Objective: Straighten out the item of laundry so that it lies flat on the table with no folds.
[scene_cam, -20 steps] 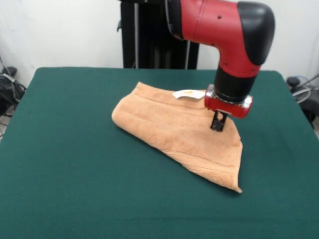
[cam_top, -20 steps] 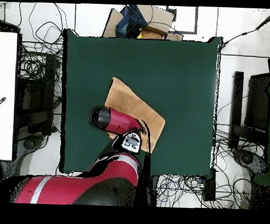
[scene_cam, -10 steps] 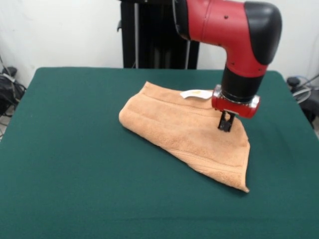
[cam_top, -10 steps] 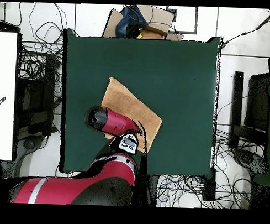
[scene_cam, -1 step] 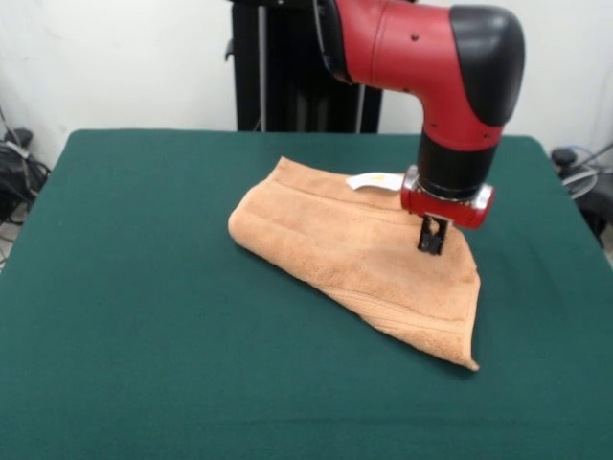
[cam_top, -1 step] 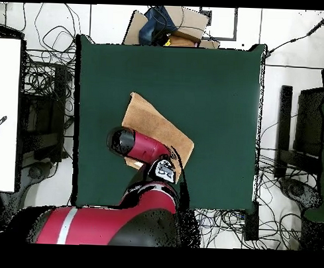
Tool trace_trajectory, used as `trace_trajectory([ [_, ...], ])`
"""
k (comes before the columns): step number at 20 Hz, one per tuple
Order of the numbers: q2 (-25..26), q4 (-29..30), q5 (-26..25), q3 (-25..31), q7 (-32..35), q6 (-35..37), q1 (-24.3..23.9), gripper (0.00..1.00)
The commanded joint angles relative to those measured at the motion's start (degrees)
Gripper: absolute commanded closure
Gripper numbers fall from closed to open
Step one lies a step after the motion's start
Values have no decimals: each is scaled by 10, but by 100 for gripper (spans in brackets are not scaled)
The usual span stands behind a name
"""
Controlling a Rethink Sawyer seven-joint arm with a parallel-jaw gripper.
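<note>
Gripper (scene_cam, -1 step: 431, 241) tips down on tan towel (scene_cam, -1 step: 354, 249), fingers close together, can't tell if pinching cloth, towel folded double on green table (scene_cam, -1 step: 144, 287), spreading mostly to gripper's camera-left and toward camera, white tag (scene_cam, -1 step: 375, 180) just behind gripper, no containers

1. The towel (scene_cam, -1 step: 359, 254) lies on the table (scene_cam, -1 step: 144, 316), right of centre in the front view and toward the far side.
2. It is folded over: one long edge runs from the far left down to a near-right corner, which points toward the camera.
3. A tag (scene_cam, -1 step: 375, 180) sits at the towel's far edge.
4. The gripper (scene_cam, -1 step: 431, 241) stands over the towel's right part, just right of the tag, tips at the cloth.
5. Overhead, the arm (cam_top, -1 step: 141, 146) covers the towel's (cam_top, -1 step: 155, 126) lower-left part.
</note>
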Motion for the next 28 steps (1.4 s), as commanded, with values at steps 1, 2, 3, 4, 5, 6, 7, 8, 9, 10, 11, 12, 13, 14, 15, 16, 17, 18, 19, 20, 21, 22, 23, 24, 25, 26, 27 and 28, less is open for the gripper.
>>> trace_trajectory([
  [1,156,-56,-50,89,52,-132,-40,100],
  [2,165,-68,-52,84,50,-127,-39,100],
  [3,173,-79,-57,78,48,-126,-39,100],
  [4,178,-85,-59,76,50,-125,-39,100],
  [5,184,-92,-60,73,51,-124,-40,100],
  [6,186,-95,-62,74,53,-125,-43,100],
  [7,189,-99,-64,75,56,-125,-45,100],
  [8,188,-100,-65,72,60,-126,-42,100],
  [9,188,-102,-67,68,65,-126,-40,100],
  [10,185,-101,-64,66,73,-125,-36,100],
  [11,181,-99,-64,63,79,-125,-35,100],
  [12,179,-99,-66,65,79,-123,-35,100],
  [13,177,-98,-67,67,79,-121,-37,100],
  [14,175,-98,-68,66,81,-119,-35,100],
  [15,173,-98,-69,66,82,-117,-34,100],
  [16,172,-100,-68,66,84,-115,-32,100],
  [17,171,-101,-67,67,85,-110,-31,100],
  [18,169,-101,-66,66,89,-110,-29,100],
  [19,166,-100,-65,66,92,-109,-27,100],
  [20,162,-97,-63,65,98,-112,-24,100],
  [21,154,-91,-59,62,107,-116,-19,100],
  [22,143,-83,-55,59,115,-112,-13,100],
  [23,132,-75,-51,56,123,-108,-7,100],
  [24,121,-66,-47,53,130,-104,-1,100],
  [25,108,-57,-45,52,133,-95,1,100],
  [26,94,-51,-41,48,135,-80,4,100],
  [27,82,-47,-38,42,138,-69,7,100],
  [28,73,-45,-39,38,137,-60,8,100],
])
